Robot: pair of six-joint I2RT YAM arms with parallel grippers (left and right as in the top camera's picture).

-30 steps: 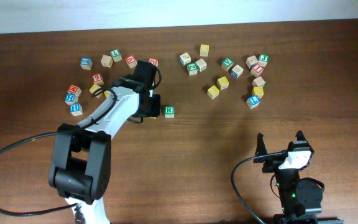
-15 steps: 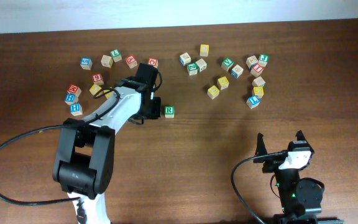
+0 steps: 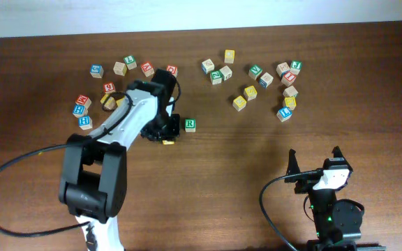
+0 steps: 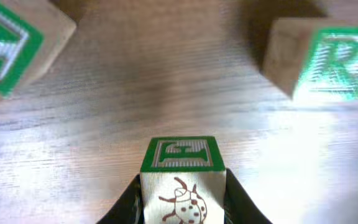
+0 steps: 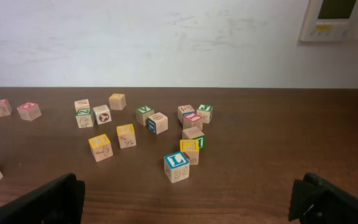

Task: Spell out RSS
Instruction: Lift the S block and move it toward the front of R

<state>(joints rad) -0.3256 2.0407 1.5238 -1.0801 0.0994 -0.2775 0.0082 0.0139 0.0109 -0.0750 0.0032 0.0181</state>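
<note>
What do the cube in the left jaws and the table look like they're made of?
The held cube looks like pale unvarnished wood: faint grain on its ladybug face, matte green printed or painted border on top. The table is dark brown wood or wood-look laminate, I can't tell which: streaky grain with a soft sheen.

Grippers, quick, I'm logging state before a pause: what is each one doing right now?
Left gripper: closed on the ladybug cube.
Right gripper: open, holding nothing.
</note>
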